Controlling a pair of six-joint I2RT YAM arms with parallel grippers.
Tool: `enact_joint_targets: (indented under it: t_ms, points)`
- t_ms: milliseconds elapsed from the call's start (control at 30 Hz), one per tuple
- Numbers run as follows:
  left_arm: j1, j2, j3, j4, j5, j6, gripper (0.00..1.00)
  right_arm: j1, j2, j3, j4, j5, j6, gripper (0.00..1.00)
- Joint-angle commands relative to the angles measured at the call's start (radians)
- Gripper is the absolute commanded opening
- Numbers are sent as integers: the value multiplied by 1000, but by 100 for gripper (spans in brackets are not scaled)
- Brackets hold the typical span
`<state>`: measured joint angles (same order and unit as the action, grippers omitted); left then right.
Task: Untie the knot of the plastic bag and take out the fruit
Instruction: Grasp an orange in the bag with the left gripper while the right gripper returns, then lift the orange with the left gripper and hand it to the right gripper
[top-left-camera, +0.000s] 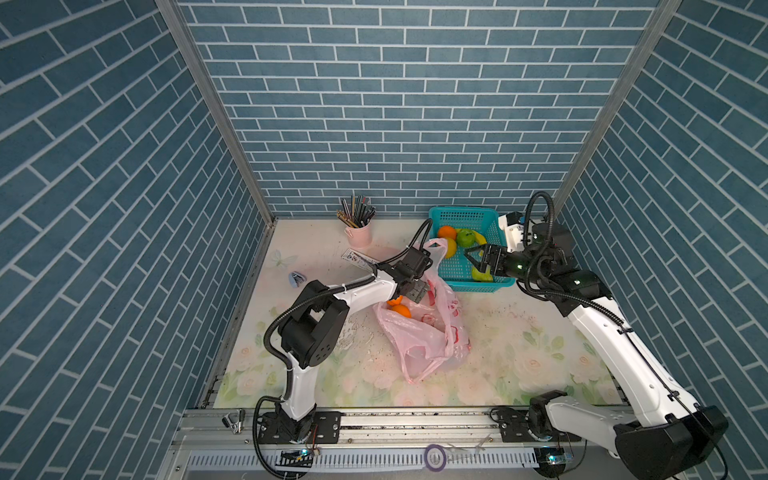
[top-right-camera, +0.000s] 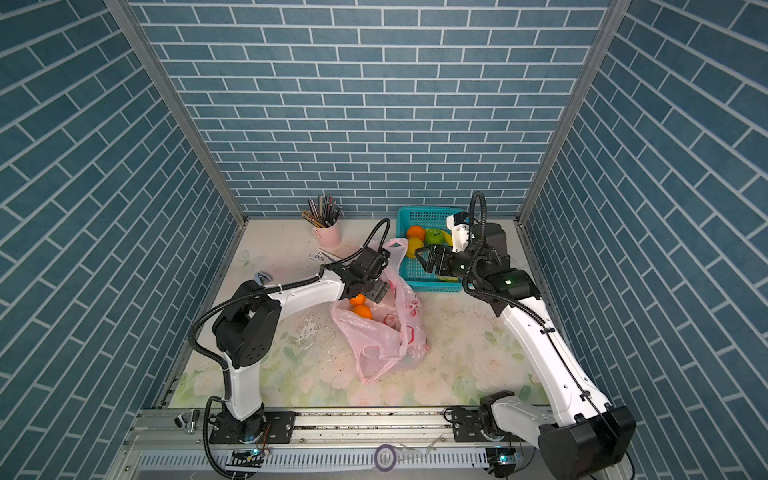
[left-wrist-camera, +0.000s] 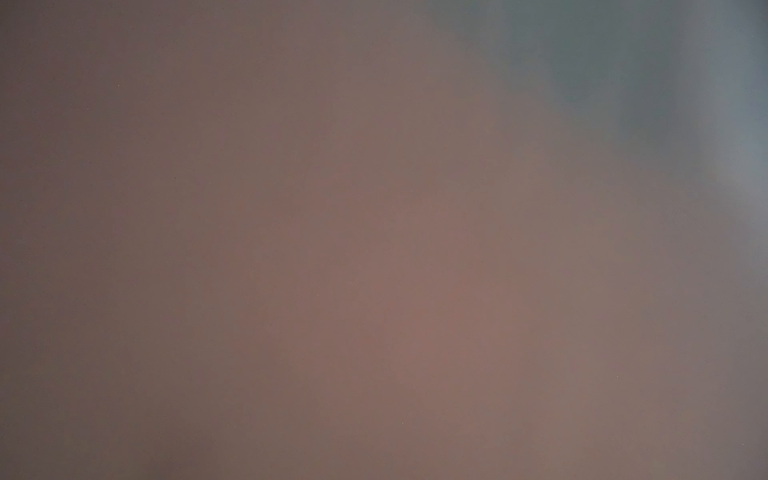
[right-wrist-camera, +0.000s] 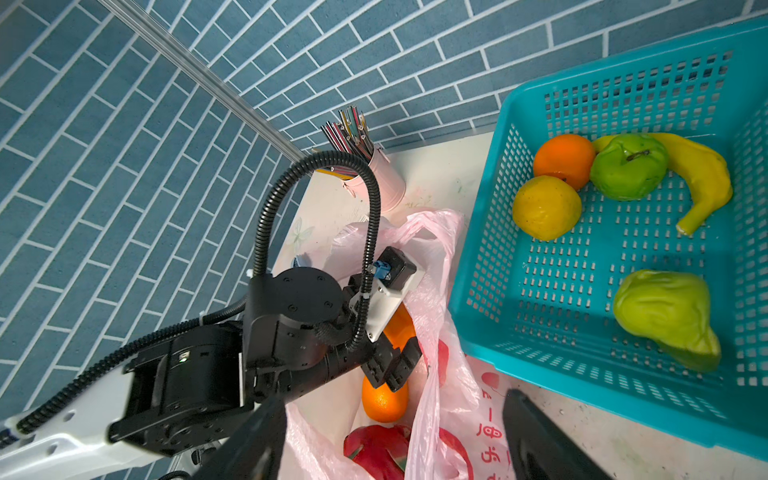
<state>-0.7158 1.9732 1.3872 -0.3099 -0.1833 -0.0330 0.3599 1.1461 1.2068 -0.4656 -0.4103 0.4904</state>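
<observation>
Now viewing one floral-print tabletop (top-left-camera: 519, 353), with two white-and-black robot arms, left arm (top-left-camera: 357, 293) and right arm (top-left-camera: 602, 332), reaching over it. Finding one thin translucent pink plastic bag (top-left-camera: 415, 336) lying mid-table, mouth gaping, its two loop handles (right-wrist-camera: 436, 218) lying loose and separate. Finding one teal plastic mesh basket (top-left-camera: 500, 286) just beside the bag, toward the back, right of centre. Spotting the left gripper (right-wrist-camera: 394, 362) hanging in the bag's mouth, jaws standing apart, just above two oranges (right-wrist-camera: 384, 401). Spotting the right gripper (top-left-camera: 474, 261) hovering over the basket, jaws spread wide. Counting three fruits in the bag: those two oranges plus one magenta dragon fruit (right-wrist-camera: 376, 446). Counting five in the basket: one yellow banana (right-wrist-camera: 702, 178), one lumpy green fruit (right-wrist-camera: 669, 318), one round green apple-like fruit (right-wrist-camera: 629, 166), one yellow lemon (right-wrist-camera: 546, 208), one orange (right-wrist-camera: 563, 160). Getting only pinkish blur from the left wrist view.
</observation>
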Motion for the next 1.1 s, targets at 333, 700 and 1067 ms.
enact_joint_targets:
  t_ms: [333,700,1067]
  points:
    - [29,64,-2,107,3,5,69,6,-10,2,-21,11,11,82]
    - [29,-73,-100,136,74,-2,57,13,27,-13,-13,-169,3,81]
    - [22,-254,-205,140,153,-25,57,100,85,8,-47,-217,-42,81]
